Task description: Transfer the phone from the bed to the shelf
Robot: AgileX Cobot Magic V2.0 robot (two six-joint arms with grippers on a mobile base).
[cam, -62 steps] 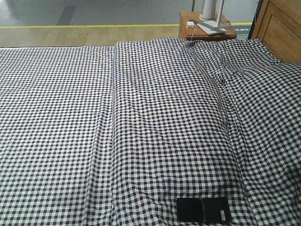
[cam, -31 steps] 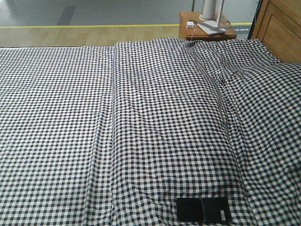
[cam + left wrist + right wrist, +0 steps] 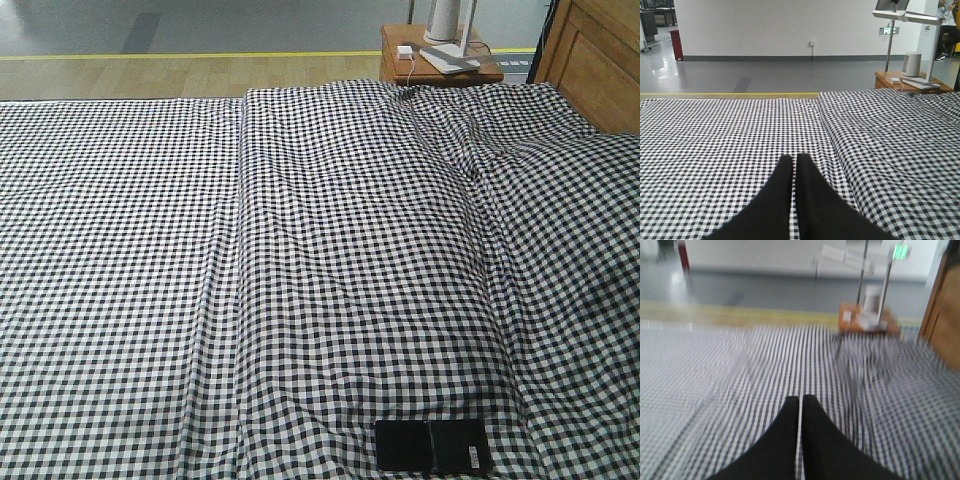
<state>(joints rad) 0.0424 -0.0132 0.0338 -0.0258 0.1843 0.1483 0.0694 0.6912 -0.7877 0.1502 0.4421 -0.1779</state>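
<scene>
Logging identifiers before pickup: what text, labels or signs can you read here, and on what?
None can be read.
On the phone, a white sticker: print too small to read.
On the green sign in the background: white marks too small in the left wrist view, blurred in the right wrist view.

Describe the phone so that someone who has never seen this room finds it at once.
Start at the wide bed with the black-and-white checked sheet. Along its nearest edge, right of the middle, the phone lies flat. It is the only plain black thing on the sheet, a thin slab with a seam across its middle and a small white sticker.
</scene>
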